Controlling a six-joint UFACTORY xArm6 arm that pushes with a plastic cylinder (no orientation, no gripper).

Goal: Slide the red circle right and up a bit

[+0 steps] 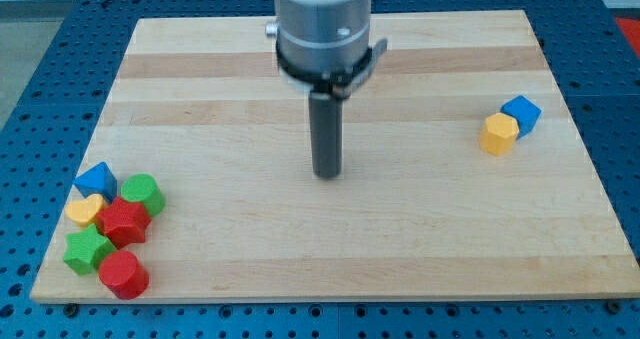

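The red circle [123,274], a round red block, lies at the view's bottom left near the board's front edge. It is the lowest of a cluster and touches a green star block [87,250] on its upper left. My tip [327,173] is near the board's middle, far to the right of and above the red circle, touching no block.
The cluster also holds a red block [124,222], a green round block [142,193], a yellow heart [85,212] and a blue triangle [96,179]. At the view's right, a yellow block [498,134] touches a blue cube [521,113]. The wooden board [420,239] ends just below the red circle.
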